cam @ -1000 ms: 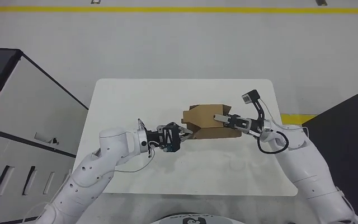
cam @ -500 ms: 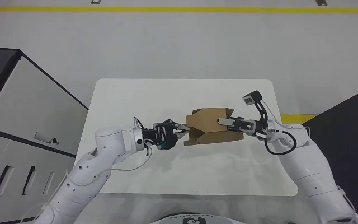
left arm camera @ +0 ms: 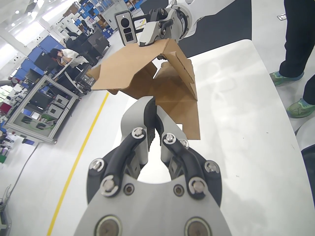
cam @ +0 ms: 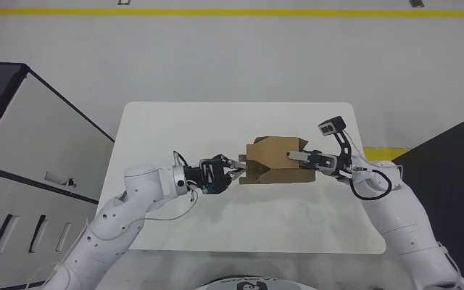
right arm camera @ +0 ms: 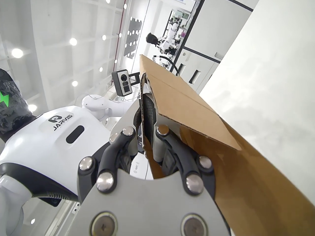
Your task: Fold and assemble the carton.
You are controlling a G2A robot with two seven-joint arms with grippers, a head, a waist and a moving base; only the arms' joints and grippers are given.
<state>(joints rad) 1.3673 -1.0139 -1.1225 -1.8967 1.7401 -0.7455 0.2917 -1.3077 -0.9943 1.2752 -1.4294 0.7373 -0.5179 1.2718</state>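
A brown cardboard carton [cam: 275,161], partly opened, is held over the middle of the white table [cam: 181,130] by my right arm. My left gripper [cam: 235,172] is shut on nothing, close by a lower flap at the carton's left end; in the left wrist view its fingertips [left arm camera: 152,104] meet in front of that flap. My right gripper [cam: 296,155] is shut on the top panel's right edge and also shows at the carton's [left arm camera: 137,67] far end [left arm camera: 152,42]. In the right wrist view the gripper [right arm camera: 144,104] clamps the carton's [right arm camera: 187,104] corrugated edge.
The table's [left arm camera: 233,99] left half and front strip are bare. A dark-topped cabinet [cam: 22,123] stands off the left edge and a black surface [cam: 435,159] off the right edge. A yellow floor line [cam: 232,11] runs behind the table.
The carton has shifted slightly right and its top panel has spread out. The left gripper drew back slightly left; the right gripper moved right.
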